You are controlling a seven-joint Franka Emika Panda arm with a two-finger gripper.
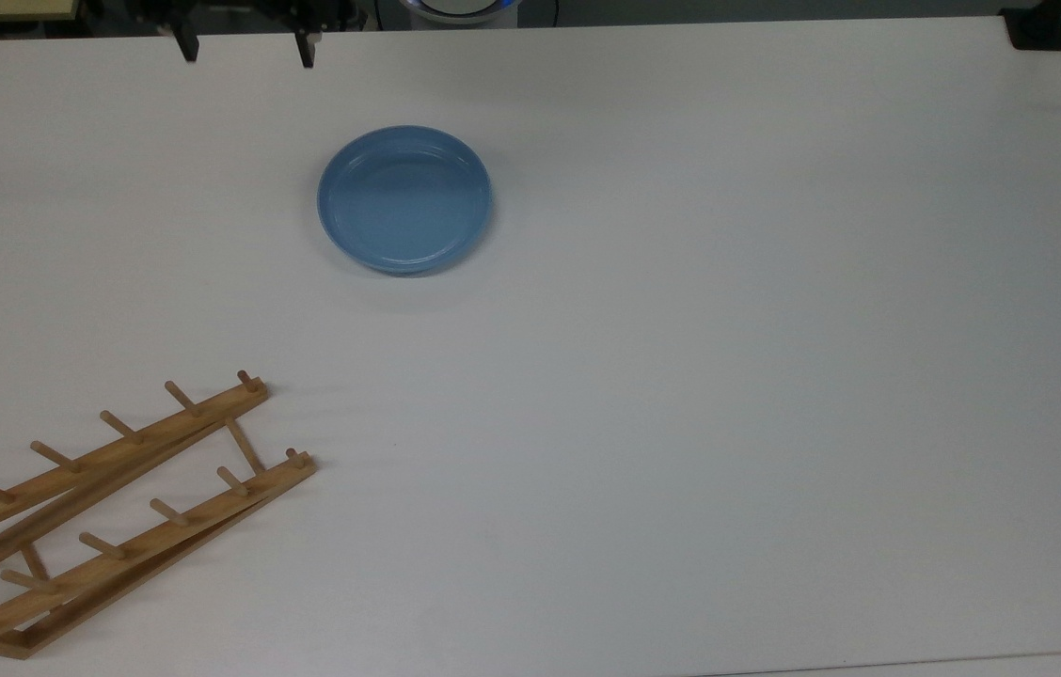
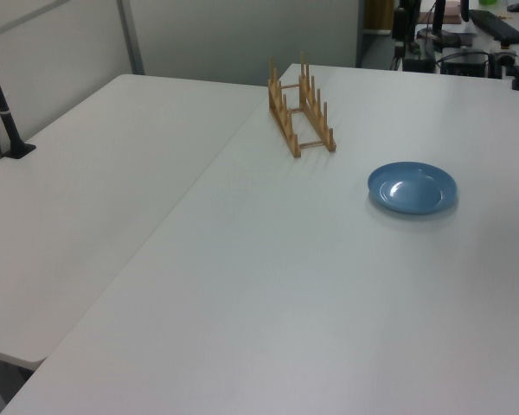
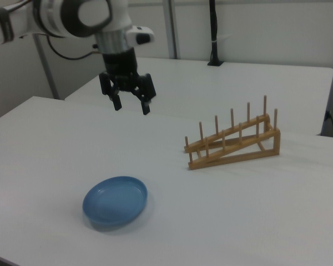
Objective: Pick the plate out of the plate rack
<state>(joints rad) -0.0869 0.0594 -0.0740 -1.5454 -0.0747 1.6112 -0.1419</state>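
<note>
Plate (image 3: pixel 115 208) flat on table — open end effector (image 3: pixel 131 106) high above.

We see a plate (image 1: pixel 404 198) with a smooth, glossy blue surface that catches a soft highlight, looking like glazed ceramic or hard plastic. The plate rack (image 1: pixel 107 512) near the table's corner is light-brown bare wood with a matt finish. The table (image 1: pixel 728 376) is smooth, matt white. The gripper (image 3: pixel 131 102) looks like matt black plastic beneath a glossy white arm shell.
</note>
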